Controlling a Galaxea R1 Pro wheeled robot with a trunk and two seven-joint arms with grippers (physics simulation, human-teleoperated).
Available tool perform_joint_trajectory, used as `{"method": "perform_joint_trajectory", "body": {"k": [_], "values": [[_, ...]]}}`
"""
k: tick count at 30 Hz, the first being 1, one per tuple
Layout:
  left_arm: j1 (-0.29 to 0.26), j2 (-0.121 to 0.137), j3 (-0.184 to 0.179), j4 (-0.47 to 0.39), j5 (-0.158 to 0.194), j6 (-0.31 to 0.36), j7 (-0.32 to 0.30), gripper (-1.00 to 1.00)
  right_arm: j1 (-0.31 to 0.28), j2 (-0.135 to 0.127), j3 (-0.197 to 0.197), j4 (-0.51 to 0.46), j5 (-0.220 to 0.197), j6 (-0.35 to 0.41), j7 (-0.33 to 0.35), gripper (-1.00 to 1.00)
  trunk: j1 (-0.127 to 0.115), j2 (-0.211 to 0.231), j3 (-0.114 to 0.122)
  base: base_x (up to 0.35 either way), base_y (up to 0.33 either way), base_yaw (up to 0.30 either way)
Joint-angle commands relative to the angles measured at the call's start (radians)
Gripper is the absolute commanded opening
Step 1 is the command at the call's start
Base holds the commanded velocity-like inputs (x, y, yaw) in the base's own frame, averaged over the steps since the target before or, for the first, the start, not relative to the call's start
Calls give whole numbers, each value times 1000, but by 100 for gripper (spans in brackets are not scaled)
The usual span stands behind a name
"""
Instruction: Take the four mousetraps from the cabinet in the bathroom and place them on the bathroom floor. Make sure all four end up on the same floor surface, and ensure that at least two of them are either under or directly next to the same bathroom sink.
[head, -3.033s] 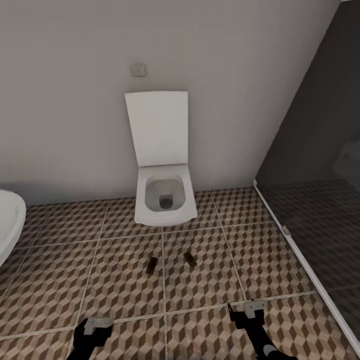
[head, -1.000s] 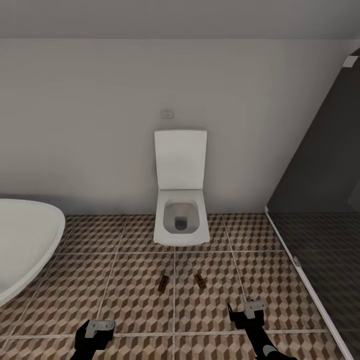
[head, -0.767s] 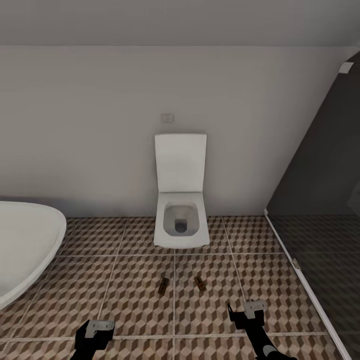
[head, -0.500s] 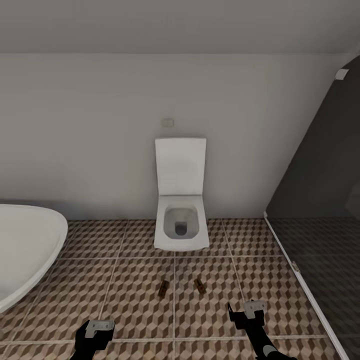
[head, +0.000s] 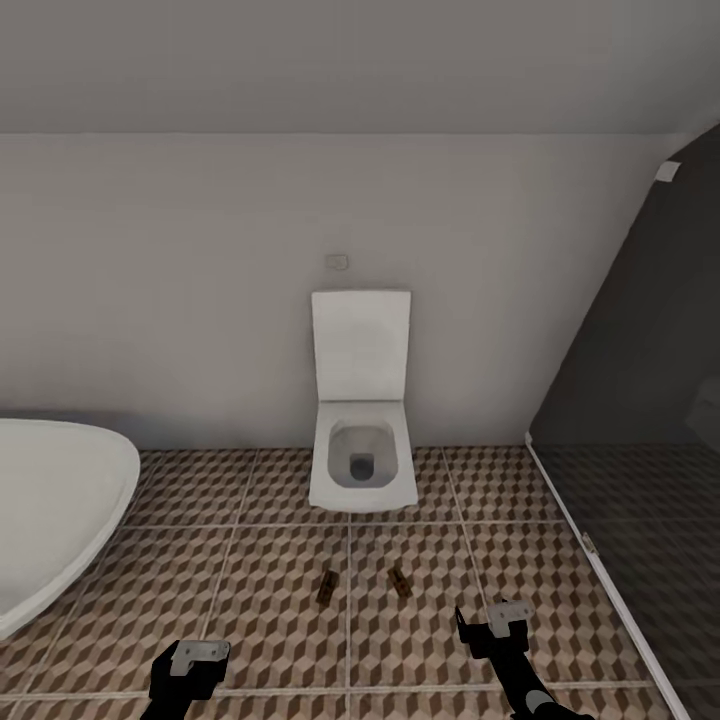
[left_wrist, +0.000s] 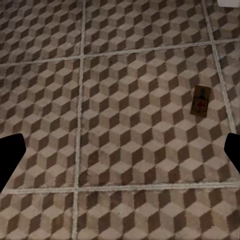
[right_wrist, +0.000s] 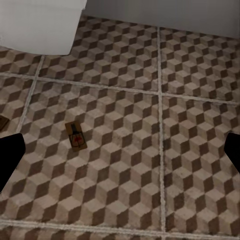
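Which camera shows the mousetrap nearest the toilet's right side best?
The right wrist view: that mousetrap lies flat on the tiles, big enough to show its red spot and wire. The head view shows it as a tiny brown sliver. The left wrist view shows a similar trap, probably the other one.

You have two mousetraps lying flat on the bathroom floor (head: 250, 590), each a small tan wooden board with dark wire parts and a red spot. The left mousetrap (head: 326, 587) sits just left of a pale grout line, its long side tilted slightly; you can see its red spot clearly in the left wrist view (left_wrist: 201, 100). The right mousetrap (head: 399, 582) lies just across that grout line on the next tile, angled the other way, near the first but not touching it (right_wrist: 76, 136). The floor's cube pattern is brown, beige and white
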Motion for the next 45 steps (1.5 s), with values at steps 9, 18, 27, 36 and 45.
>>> {"method": "perform_joint_trajectory", "body": {"k": [9,18,27,36,45], "values": [[-1,-1,-8,2,4,-4,0,100,0,1,9,0,-9,-2,-2,100,-35,63,42,0,0,0],[-1,-1,-8,2,4,-4,0,100,0,1,9,0,-9,-2,-2,100,-69,126,85,0,0,0],[-1,-1,-8,2,4,-4,0,100,0,1,9,0,-9,-2,-2,100,-104,189,128,0,0,0],[-1,-1,-8,2,4,-4,0,100,0,1,9,0,-9,-2,-2,100,-138,252,171,0,0,0],[-1,-1,-8,2,4,-5,0,100,0,1,9,0,-9,-2,-2,100,-173,315,214,0,0,0]]}}
